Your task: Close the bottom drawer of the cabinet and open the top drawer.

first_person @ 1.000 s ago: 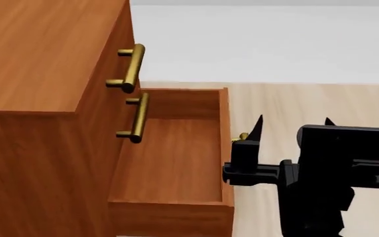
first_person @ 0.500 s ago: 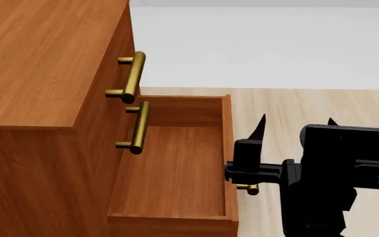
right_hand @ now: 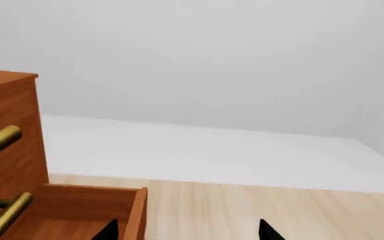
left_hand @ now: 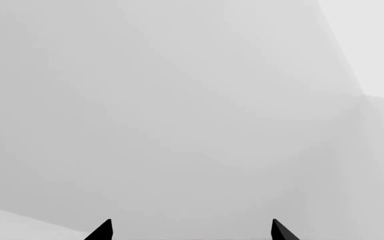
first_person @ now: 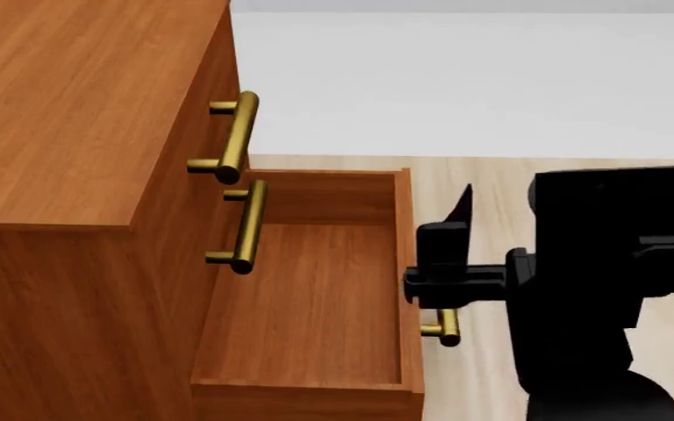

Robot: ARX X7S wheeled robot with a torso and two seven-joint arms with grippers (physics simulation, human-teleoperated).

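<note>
Right gripper (first_person: 469, 254) sits just outside the front panel of the bottom drawer (first_person: 313, 298), fingers spread apart and holding nothing. One end of the drawer's brass handle (first_person: 442, 329) pokes out just below it. The drawer stands pulled well out (bare wood inside). Above and behind, the top drawer (first_person: 214, 123) sits flush in the cabinet (first_person: 68, 132). Left gripper (left_hand: 190, 231): tips apart, facing blank grey.

A pale wood-plank floor (first_person: 490, 189) runs back to a plain white wall (first_person: 466, 79). In the right wrist view the same floor (right_hand: 259, 207) meets a white band at the wall's (right_hand: 212, 60) foot. The left wrist view shows only blank grey-white surfaces (left_hand: 178, 110).
</note>
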